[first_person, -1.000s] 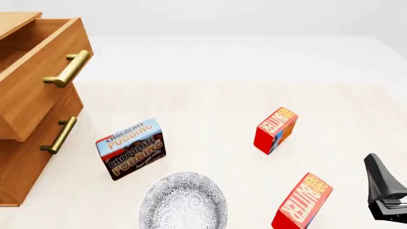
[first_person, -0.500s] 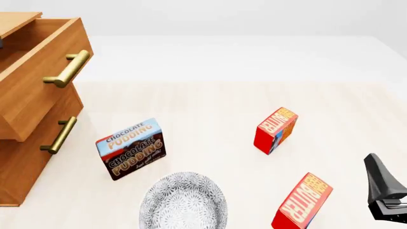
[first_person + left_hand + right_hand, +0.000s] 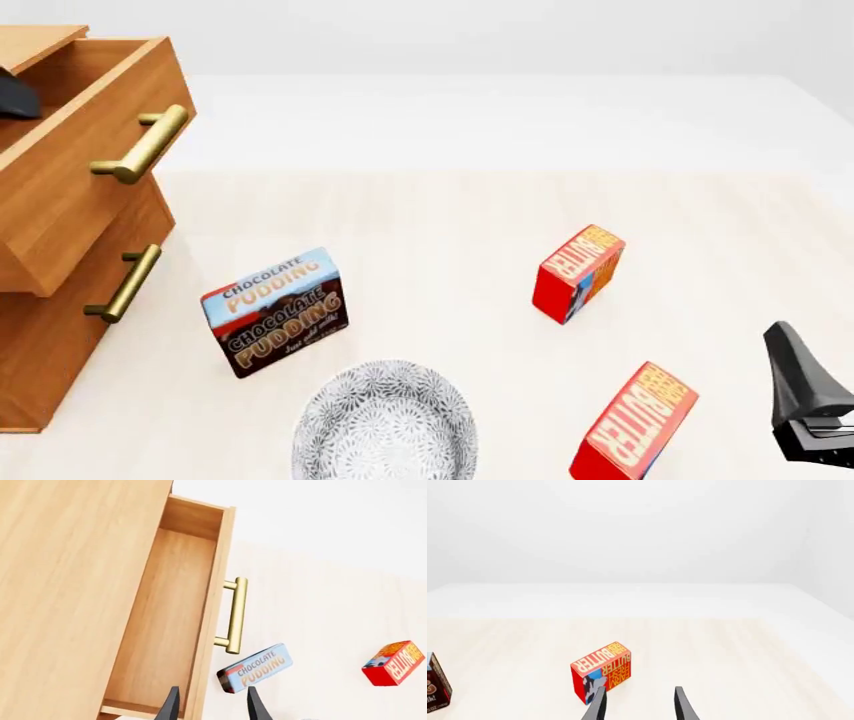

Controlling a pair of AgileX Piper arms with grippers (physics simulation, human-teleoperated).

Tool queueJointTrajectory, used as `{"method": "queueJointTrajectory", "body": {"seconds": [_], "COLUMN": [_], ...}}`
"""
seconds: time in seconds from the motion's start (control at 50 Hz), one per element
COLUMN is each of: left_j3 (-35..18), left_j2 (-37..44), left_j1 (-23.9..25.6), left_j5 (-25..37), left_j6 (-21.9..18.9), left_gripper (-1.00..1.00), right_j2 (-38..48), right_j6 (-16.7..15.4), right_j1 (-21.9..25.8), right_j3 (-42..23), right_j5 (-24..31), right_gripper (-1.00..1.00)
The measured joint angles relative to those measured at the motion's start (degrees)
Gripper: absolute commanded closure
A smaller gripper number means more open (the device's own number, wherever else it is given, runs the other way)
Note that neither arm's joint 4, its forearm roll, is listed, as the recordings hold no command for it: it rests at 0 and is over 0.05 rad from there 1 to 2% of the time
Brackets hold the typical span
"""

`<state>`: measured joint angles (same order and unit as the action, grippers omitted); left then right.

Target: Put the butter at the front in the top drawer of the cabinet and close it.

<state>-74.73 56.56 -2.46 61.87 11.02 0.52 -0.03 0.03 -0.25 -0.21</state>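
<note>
- Pale wood-grain tabletop (image 3: 441,215) fills the front view, with a plain white wall behind it.
- Light-brown wooden cabinet (image 3: 54,330) stands at the far left; its top drawer (image 3: 167,625) is pulled out, brass bar handle (image 3: 233,615) facing the tabletop.
- Nearest the camera, a small red and orange butter carton (image 3: 634,425) stands upright; an identical second carton (image 3: 579,273) sits farther back, well apart.
- Brown-and-blue chocolate pudding box (image 3: 275,311) stands just behind a patterned white bowl (image 3: 386,420).
- Left end effector (image 3: 210,705) hovers over the drawer's front edge, fingers apart, empty.
- Right end effector (image 3: 637,705) is open and empty (at the front view's right edge), near the butter.
</note>
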Motion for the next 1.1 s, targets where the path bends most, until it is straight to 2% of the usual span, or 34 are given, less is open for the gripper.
{"method": "queueJointTrajectory", "body": {"seconds": [1.1], "left_j3": [7.61], "left_j2": [5.68], "left_j1": [0.97], "left_j5": [-10.09], "left_j6": [3.67], "left_gripper": [-1.00], "right_j2": [0.00], "right_j6": [0.00], "right_j1": [0.00], "right_j3": [0.00], "right_j5": [0.00], "right_gripper": [-1.00]}}
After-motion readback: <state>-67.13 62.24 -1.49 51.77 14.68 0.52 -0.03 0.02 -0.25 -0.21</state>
